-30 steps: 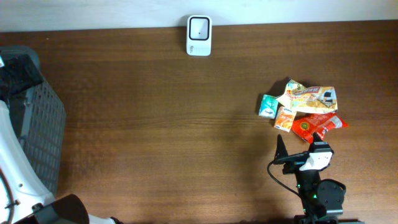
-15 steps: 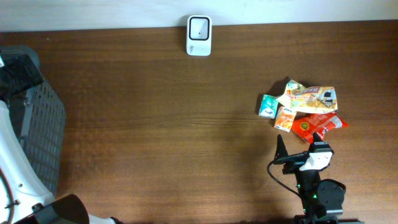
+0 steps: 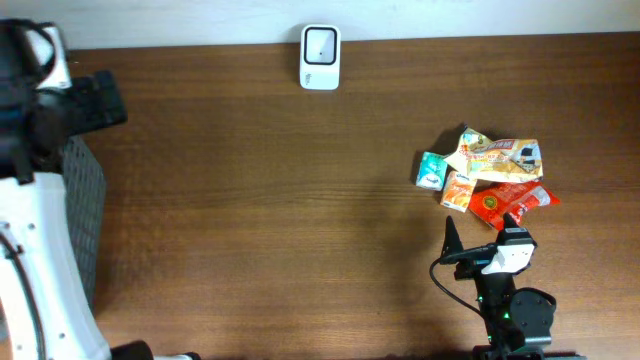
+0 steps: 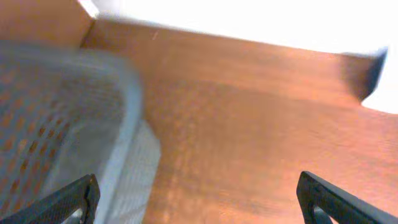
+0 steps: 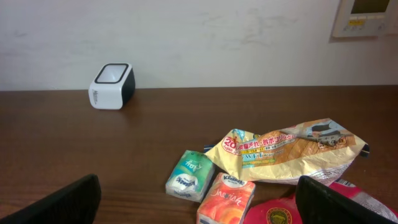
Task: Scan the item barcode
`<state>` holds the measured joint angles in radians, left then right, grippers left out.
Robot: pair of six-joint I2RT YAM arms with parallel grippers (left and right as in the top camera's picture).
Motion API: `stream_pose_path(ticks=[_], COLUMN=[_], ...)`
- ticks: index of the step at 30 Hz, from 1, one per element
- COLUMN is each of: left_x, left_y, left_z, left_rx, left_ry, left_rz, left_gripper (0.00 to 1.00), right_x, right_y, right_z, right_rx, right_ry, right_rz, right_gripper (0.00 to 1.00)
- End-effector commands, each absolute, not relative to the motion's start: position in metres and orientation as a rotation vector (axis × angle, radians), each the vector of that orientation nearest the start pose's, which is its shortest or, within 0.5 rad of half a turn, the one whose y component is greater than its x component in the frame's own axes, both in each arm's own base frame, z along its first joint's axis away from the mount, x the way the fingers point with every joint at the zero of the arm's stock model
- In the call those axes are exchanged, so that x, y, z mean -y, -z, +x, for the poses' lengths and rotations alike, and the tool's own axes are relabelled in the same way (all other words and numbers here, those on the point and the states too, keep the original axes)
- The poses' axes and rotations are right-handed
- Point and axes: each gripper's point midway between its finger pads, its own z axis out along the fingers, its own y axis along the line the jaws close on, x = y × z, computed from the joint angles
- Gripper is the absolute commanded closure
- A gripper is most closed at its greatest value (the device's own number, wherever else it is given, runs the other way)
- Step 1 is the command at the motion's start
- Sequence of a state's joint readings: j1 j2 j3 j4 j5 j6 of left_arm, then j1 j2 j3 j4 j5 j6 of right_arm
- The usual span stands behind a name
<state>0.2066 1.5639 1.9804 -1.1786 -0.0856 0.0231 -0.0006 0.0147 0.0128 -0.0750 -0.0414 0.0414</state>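
The table (image 3: 250, 200) is showing dark, faintly shiny wood grain, the scanner (image 3: 320, 57) at top centre is gleaming in smooth white plastic, and the crinkled snack bag (image 3: 497, 156) is glinting glossily.

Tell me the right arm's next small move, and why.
Probably ease the right gripper forward and down over the orange tissue pack: its jaws are open and empty, that pack lies nearest in the pile, and the scanner stands farther off.

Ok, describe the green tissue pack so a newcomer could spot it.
On the right side of the brown table lies a small pile of packets. The tissue pack sits at the pile's edge toward the table's middle, beside an orange pack; it alone is teal-green.
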Motion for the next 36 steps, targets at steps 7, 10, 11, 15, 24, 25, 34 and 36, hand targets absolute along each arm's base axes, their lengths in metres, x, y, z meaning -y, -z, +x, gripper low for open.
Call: stream_pose_path(ticks=[7, 10, 11, 15, 24, 25, 34, 36], left_x=[-0.054, -0.054, -0.054, -0.054, -0.049, -0.048, -0.042, -0.041], left_y=[-0.404, -0.405, -0.405, -0.402, -0.373, -0.368, -0.316, -0.308], left_z=[0.425, 0.432, 0.432, 0.431, 0.375, 0.367, 0.297, 0.285], left_rx=[-2.079, -2.0, -1.969, -1.831, -1.609, -1.588, -1.425, -1.386], left_ry=[-0.166, -0.166, -0.167, -0.167, -0.168, -0.168, -0.169, -0.168], left_rz=[-0.107, -0.107, -0.107, -0.107, -0.108, -0.108, -0.108, -0.108], left_gripper=[0.01, 0.01, 0.01, 0.01, 0.01, 0.01, 0.01, 0.01], right_x=[-0.003, -0.003, -0.003, -0.003, -0.003, -0.003, -0.003, -0.003], right_y=[-0.156, -0.156, -0.156, -0.156, -0.156, -0.156, -0.156, -0.156], right_z=[0.246, 0.246, 0.246, 0.246, 0.246, 0.246, 0.246, 0.246], right_rx=[-1.647, -1.647, -1.647, -1.647, -1.647, -1.647, -1.647, -1.647], right_ry=[-0.047, -0.047, -0.047, -0.047, -0.047, -0.047, -0.047, -0.047], right_rz=[0.014, 0.014, 0.014, 0.014, 0.014, 0.014, 0.014, 0.014], right_gripper=[0.01, 0.01, 0.01, 0.01, 0.01, 0.01, 0.01, 0.01])
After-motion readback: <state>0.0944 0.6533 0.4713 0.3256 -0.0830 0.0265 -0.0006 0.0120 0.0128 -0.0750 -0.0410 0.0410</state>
